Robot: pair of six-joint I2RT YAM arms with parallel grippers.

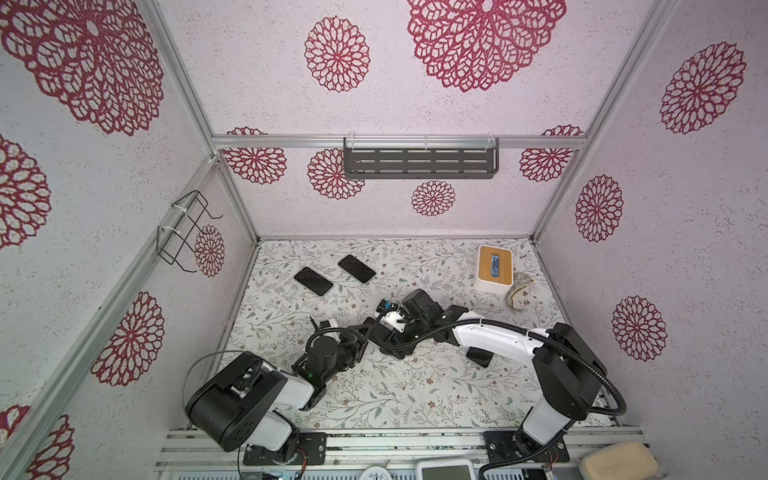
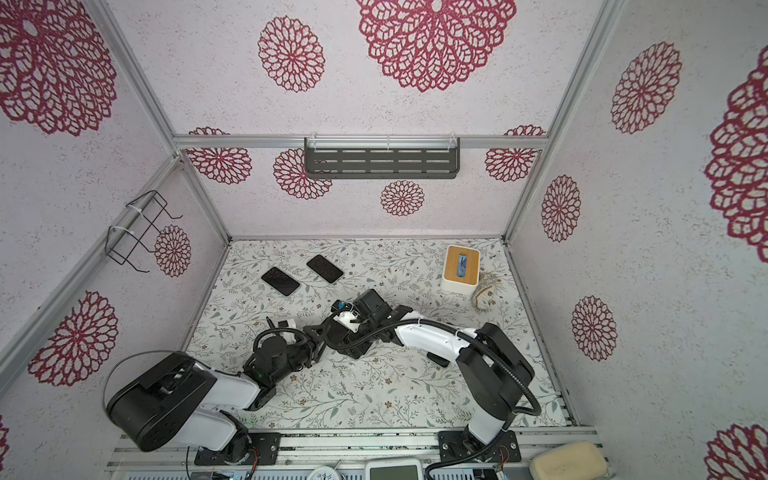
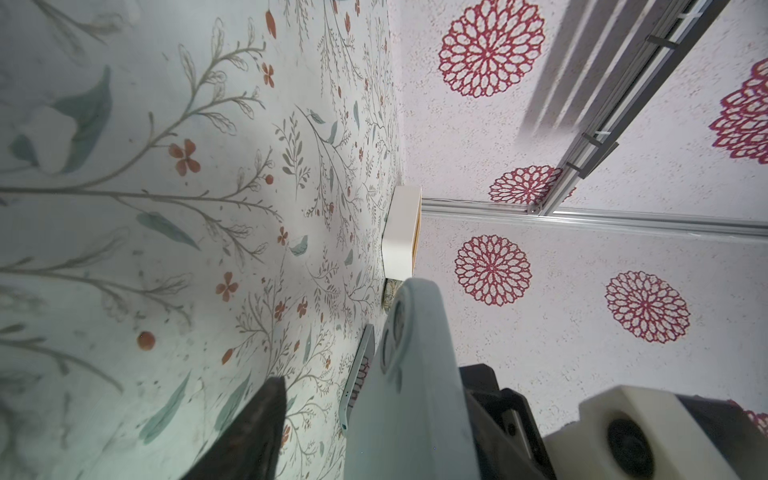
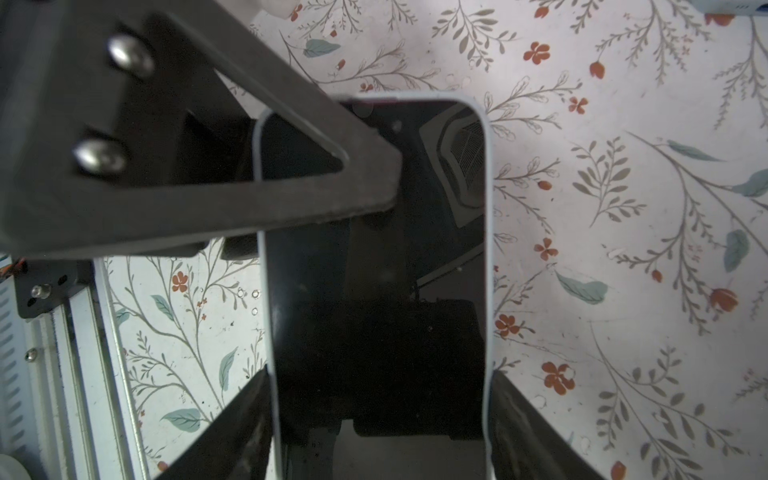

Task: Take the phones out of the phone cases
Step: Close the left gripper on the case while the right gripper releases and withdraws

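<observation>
– Phone (image 4: 374, 291): where is it?
– Inside its pale phone case (image 4: 489, 249), raised off the table (image 1: 415, 395), well to the left of the tissue box (image 1: 494, 268) and nearer the robot than the box.
– Who holds it?
– The right gripper (image 4: 380, 374) clamps the case by both long edges, screen toward its wrist camera.
– And the left gripper (image 1: 368, 332)?
– Jaws partly apart, straddling the corner farthest from that clamp. One finger (image 4: 291, 174) reaches across the screen; the other finger (image 3: 257, 428) stands off the case's back, with table showing between.
– Anything else about?
– A second phone (image 1: 313, 281) and a third phone (image 1: 356, 269) lie flat left of the tissue box; a fourth phone (image 1: 478, 357) lies under the right forearm, nearer the robot than the box.
</observation>
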